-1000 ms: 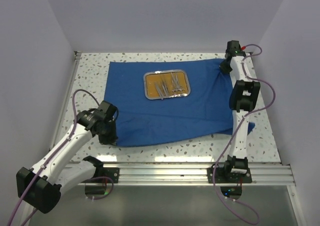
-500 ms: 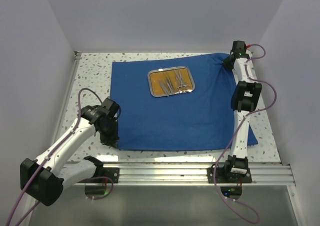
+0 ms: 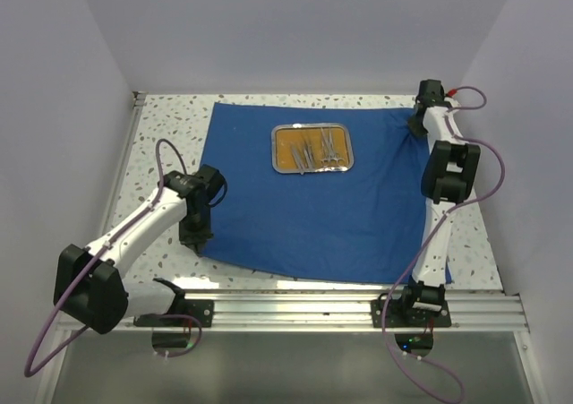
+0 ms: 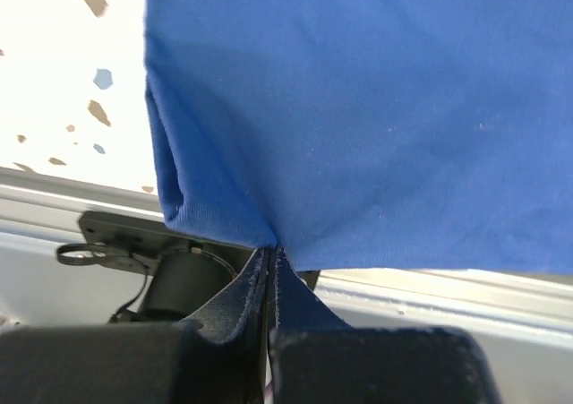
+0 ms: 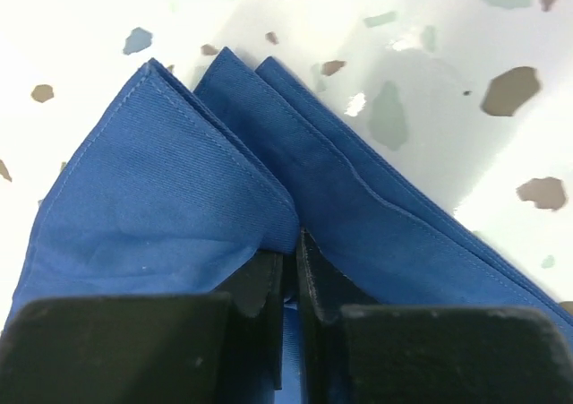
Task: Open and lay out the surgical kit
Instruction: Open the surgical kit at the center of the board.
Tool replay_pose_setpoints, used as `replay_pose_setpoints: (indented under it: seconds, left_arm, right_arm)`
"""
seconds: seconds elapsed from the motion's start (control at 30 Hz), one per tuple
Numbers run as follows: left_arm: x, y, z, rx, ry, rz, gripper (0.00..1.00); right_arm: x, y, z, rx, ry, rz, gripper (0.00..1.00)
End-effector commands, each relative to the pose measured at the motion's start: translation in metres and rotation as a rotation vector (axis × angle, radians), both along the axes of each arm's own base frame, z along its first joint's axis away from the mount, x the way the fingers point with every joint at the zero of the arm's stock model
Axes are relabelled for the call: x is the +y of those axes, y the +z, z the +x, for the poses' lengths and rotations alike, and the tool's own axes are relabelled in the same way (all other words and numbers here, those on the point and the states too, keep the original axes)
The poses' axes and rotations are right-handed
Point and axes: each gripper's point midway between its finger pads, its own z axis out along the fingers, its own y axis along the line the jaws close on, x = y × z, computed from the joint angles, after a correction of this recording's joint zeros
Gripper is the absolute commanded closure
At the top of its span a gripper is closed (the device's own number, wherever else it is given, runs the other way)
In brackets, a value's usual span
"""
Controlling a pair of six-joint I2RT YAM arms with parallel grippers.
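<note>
Clamped tight with the left gripper [image 4: 270, 253] on a bunched near corner of the blue cloth wrap [image 4: 376, 108], jaws pressed together and fabric pinched at the tips. Likewise nipped with the right gripper [image 5: 288, 243] on the opposite, far corner, folded hems fanning out ahead of it. Spread almost flat between the two grips over the speckled table [image 3: 161, 126]. Well ahead of the left gripper, and off to the left of the right one: the steel tray [image 3: 312, 125], uncovered, resting on the wrap, with the instruments [image 3: 313, 150] lying loosely inside. Unwrapping apparently done or nearly so. Probably left: letting go of the corners and setting out the instruments. Counted: one wrap, one tray, two grippers. Several instruments, too thin and overlapped to number.
</note>
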Motion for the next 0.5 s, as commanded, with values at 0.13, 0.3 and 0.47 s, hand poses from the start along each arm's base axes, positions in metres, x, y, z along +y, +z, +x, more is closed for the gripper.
replay_pose_setpoints:
  seconds: [0.13, 0.3, 0.47]
  left_arm:
    - [0.002, 0.014, 0.011, -0.040, 0.049, 0.009, 1.00]
    - [-0.010, 0.012, -0.003, -0.012, 0.063, -0.077, 0.51]
    - [-0.017, 0.050, 0.037, -0.194, 0.060, -0.099, 0.00]
  right_arm:
    - [-0.024, 0.013, 0.003, 0.002, 0.050, -0.017, 0.34]
    - [-0.013, 0.021, 0.020, -0.062, 0.100, 0.026, 0.25]
    - [-0.004, 0.062, 0.023, -0.131, 0.156, 0.036, 0.23]
